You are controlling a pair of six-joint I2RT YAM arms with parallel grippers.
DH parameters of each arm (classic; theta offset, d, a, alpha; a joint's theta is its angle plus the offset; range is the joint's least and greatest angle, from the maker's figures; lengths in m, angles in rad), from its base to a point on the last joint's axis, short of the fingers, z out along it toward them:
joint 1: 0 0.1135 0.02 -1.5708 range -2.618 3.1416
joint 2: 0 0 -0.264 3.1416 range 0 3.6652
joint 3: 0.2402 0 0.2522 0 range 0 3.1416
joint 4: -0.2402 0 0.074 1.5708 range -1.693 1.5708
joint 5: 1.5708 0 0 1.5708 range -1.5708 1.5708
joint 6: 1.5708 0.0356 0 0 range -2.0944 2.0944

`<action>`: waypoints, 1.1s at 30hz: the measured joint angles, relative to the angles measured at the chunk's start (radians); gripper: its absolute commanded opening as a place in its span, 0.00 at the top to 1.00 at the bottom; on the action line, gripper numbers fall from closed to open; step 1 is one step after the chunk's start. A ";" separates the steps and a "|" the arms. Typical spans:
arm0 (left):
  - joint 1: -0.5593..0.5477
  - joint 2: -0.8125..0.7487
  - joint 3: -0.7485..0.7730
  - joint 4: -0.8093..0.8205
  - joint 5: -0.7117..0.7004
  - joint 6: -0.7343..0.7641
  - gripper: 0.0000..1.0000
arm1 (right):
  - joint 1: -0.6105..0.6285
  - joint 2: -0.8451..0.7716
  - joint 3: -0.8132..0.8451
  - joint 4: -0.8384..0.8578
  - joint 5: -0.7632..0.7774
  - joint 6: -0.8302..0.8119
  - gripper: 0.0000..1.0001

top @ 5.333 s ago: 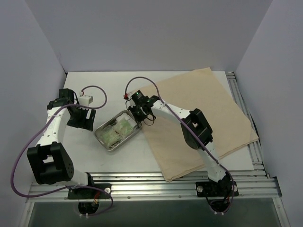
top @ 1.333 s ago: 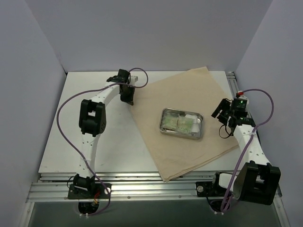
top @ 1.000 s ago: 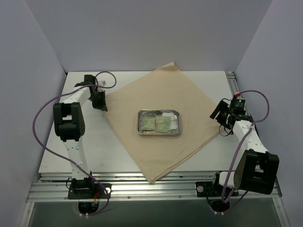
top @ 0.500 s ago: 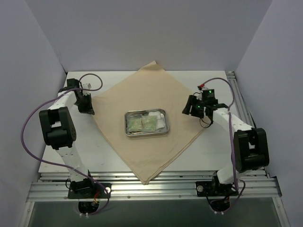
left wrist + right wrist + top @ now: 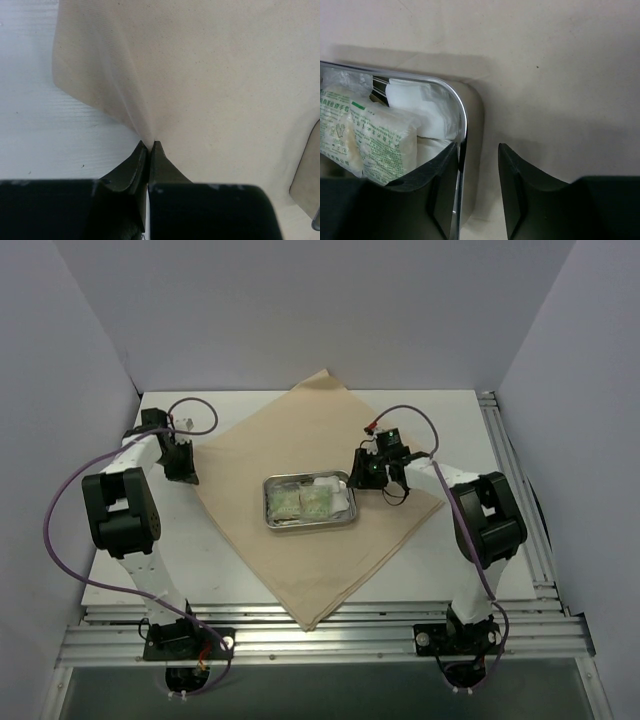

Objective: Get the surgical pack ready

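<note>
steel tray [image 5: 308, 526] lengthwise left-right, cloth [image 5: 300, 575] diamond-wise

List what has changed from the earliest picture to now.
The tray went from the bare table onto the middle of the cloth. The cloth swung leftward into a diamond. The left claw now pinches its left corner. The right claw swung off right, then came back, open, astride the tray's right rim. The packets and gauze stayed in the tray.
</note>
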 measured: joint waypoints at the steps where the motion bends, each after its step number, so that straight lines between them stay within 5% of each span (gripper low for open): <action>1: 0.000 0.000 -0.002 0.000 -0.001 0.001 0.94 | 0.008 0.003 0.002 0.000 0.005 0.002 0.76; 17: 0.000 -0.003 -0.010 0.002 -0.014 0.012 0.94 | 0.037 -0.047 -0.053 0.021 0.126 0.059 1.00; 25: 0.000 -0.004 -0.011 0.002 -0.014 0.015 0.92 | 0.037 -0.065 -0.085 0.043 0.145 0.107 0.99; 29: 0.000 -0.004 -0.012 0.003 -0.016 0.018 0.88 | 0.037 -0.074 -0.097 0.050 0.151 0.129 0.87; 33: 0.000 -0.006 -0.014 0.003 -0.021 0.020 0.86 | 0.037 -0.086 -0.100 0.055 0.153 0.142 1.00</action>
